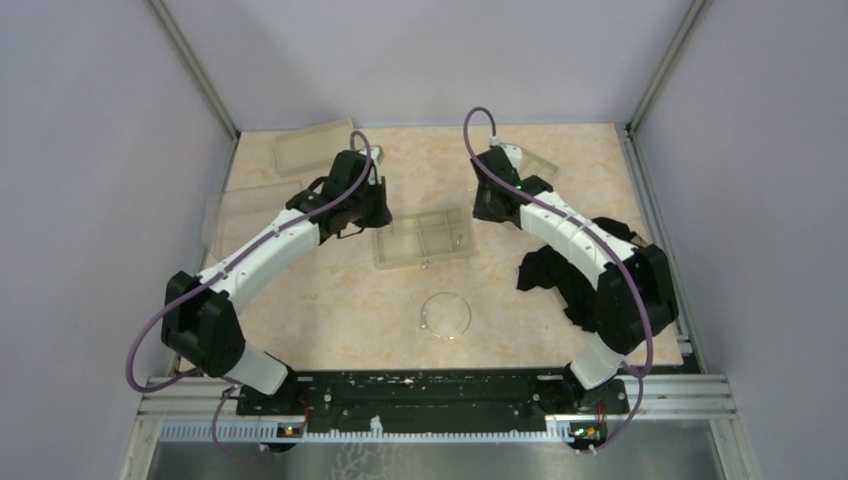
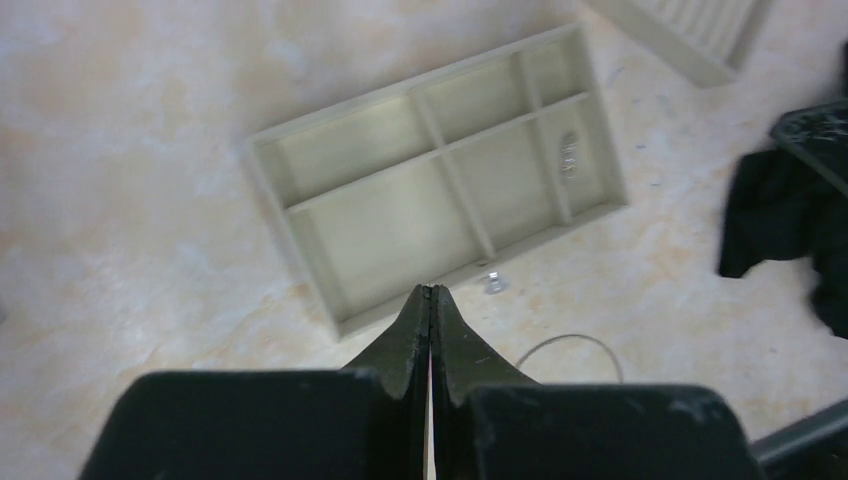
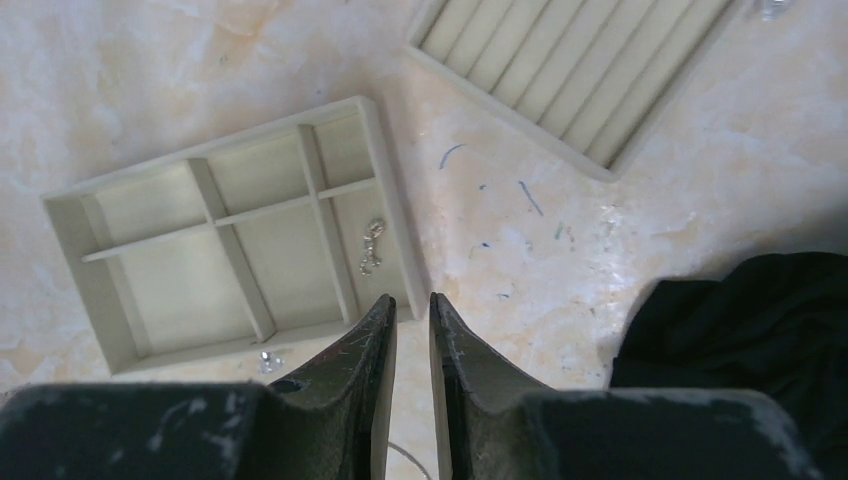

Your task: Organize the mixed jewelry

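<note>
In the compartment tray (image 3: 200,290) one silver piece (image 3: 372,247) is lodged; the wire hoop (image 1: 445,315) and a tiny bit (image 2: 492,283) lie unsorted on the counter (image 1: 330,320). The left tool (image 2: 431,290) is closed on nothing; the right tool (image 3: 410,300) is barely parted and empty.

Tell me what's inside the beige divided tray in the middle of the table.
The translucent beige compartment tray holds one small silver chain-like piece in a narrow end compartment. Its other compartments look bare. Nothing covers the interior in the wrist views.
</note>
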Action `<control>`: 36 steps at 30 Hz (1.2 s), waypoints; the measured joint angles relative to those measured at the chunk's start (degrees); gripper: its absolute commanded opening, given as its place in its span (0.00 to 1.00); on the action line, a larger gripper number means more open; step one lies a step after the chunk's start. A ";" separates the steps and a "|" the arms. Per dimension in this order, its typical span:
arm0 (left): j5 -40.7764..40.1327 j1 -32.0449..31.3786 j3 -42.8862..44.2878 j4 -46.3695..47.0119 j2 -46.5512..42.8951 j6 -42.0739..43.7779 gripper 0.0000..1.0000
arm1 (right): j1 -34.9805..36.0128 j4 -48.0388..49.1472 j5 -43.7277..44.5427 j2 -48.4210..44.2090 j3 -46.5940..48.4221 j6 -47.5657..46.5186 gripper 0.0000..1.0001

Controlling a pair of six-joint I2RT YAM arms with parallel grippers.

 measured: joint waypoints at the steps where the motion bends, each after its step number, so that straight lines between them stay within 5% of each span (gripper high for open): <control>1: 1.53 -0.57 1.44 0.28 0.48 0.17 0.00 | -0.72 0.04 0.04 -0.81 -0.22 0.02 0.19; 14: 12.70 -7.19 14.49 5.31 17.46 -0.46 0.00 | -13.55 -1.70 0.37 -12.41 -7.41 -0.11 0.20; 24: 16.09 -9.73 17.75 9.16 24.76 -2.62 0.01 | -14.91 -3.34 0.59 -14.75 -8.50 -0.79 0.20; 26: 16.61 -9.86 17.86 9.86 25.94 -2.84 0.24 | -15.08 -3.54 0.59 -14.75 -8.50 -1.11 0.20; 29: 17.11 -10.05 18.71 10.16 28.46 -3.06 0.43 | -15.19 -3.65 0.61 -14.75 -8.50 -1.38 0.20; 36: 15.37 -10.14 20.41 8.48 30.14 -2.60 0.46 | -15.19 -3.58 0.37 -14.71 -8.41 -2.16 0.20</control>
